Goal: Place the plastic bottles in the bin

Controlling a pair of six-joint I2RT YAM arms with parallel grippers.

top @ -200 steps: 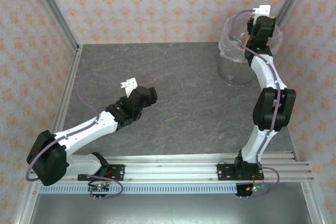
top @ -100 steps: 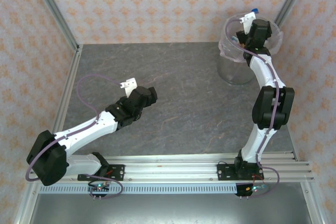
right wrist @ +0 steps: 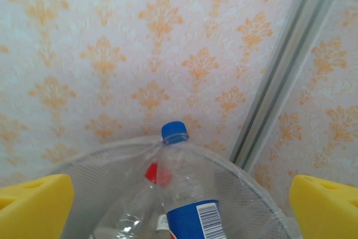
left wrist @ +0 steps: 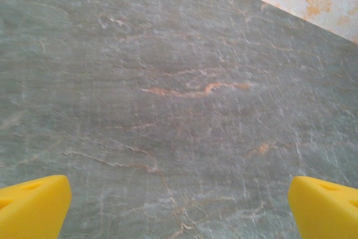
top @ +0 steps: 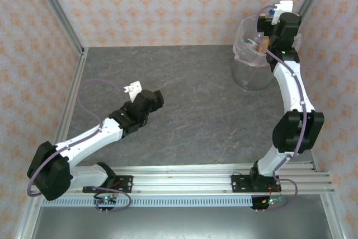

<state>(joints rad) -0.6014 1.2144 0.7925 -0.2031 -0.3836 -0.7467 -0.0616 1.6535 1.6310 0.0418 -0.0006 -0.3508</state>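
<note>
My right gripper [top: 269, 19] hangs over the bin [top: 251, 74] at the far right corner. In the right wrist view its yellow fingertips [right wrist: 34, 206] stand wide apart, so the right gripper [right wrist: 180, 208] is open. Between them, untouched, a clear plastic bottle [right wrist: 187, 194] with a blue cap and blue label stands in the bin, leaning on the mesh rim [right wrist: 254, 191]. A red-capped bottle [right wrist: 151, 173] lies behind it. More bottles [top: 258, 42] show through the bin's liner. My left gripper [top: 155, 99] hovers over the table's middle, and is open [left wrist: 179, 208] with nothing in it.
The grey stone table [top: 196, 99] lies under the left gripper [left wrist: 184, 93]. Patterned walls close off the back and sides. A metal corner post [right wrist: 285, 76] rises just behind the bin. A rail [top: 212, 173] runs along the near edge.
The right gripper held the blue-capped bottle above the bin, tilted over it and let go; the bottle now stands in the bin. The left gripper has shifted slightly left.
</note>
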